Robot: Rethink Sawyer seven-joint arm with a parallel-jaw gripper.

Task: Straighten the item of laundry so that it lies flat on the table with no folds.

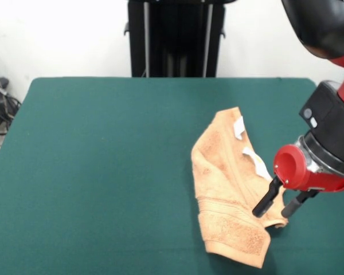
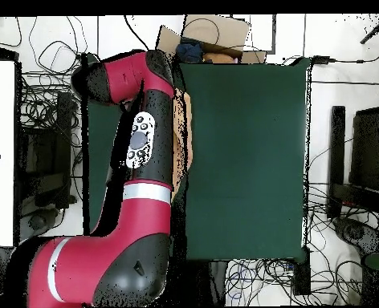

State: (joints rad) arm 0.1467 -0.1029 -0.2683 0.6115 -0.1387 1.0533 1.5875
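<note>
The gripper (image 1: 277, 205) has its two black fingers (image 1: 267, 200) spread apart, tips just above the folded peach towel (image 1: 229, 189) at its 3 o'clock edge, toward 4 o'clock on the green tabletop (image 1: 103, 172).

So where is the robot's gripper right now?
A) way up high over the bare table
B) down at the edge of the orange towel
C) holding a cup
B: in the front view the gripper is low at the edge of the crumpled towel on the green table, its two black fingers apart.
</note>
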